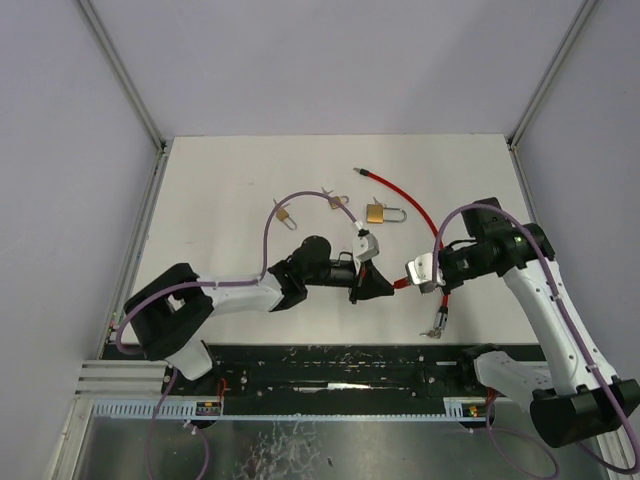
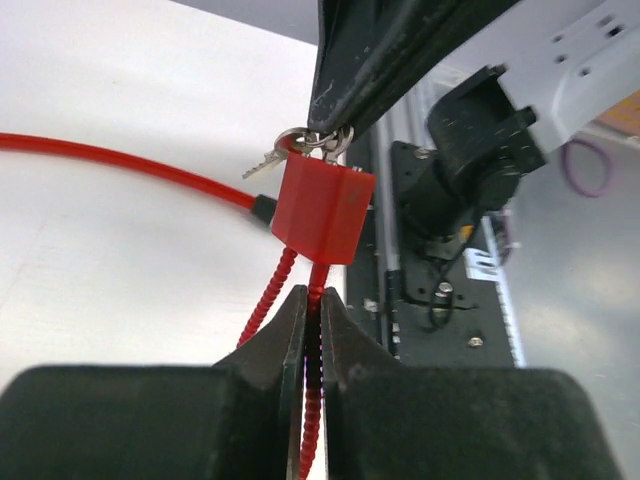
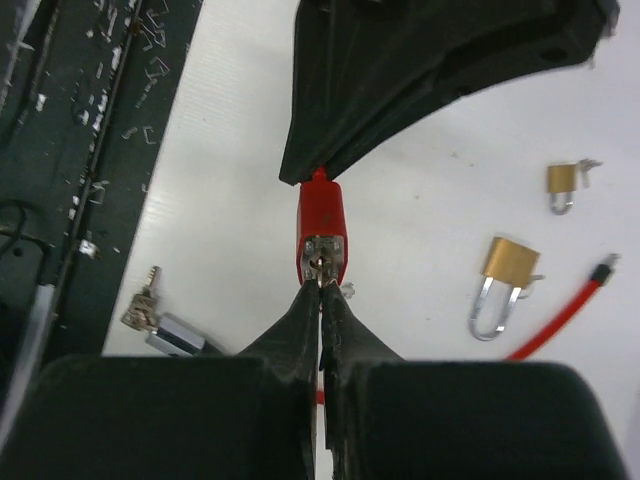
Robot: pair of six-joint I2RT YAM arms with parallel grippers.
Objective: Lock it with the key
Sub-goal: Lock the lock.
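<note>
Closest in, the right gripper (image 3: 320, 287) is clenched on the key (image 3: 322, 262), which sits in the end face of the red lock body (image 3: 320, 215). Opposite it, the left gripper (image 2: 313, 300) is clamped on the ribbed red cable (image 2: 268, 295) just beneath that body. The lock sits toward the table's (image 1: 220, 190) near edge, about midway along.

Left arm stretches low from the near left corner, and right arm folds back from the near right corner. A brass padlock (image 1: 378, 213) lies farther in, and a silver lock with keys (image 1: 436, 323) rests by the near edge. Bare surface spreads toward the far left corner.
</note>
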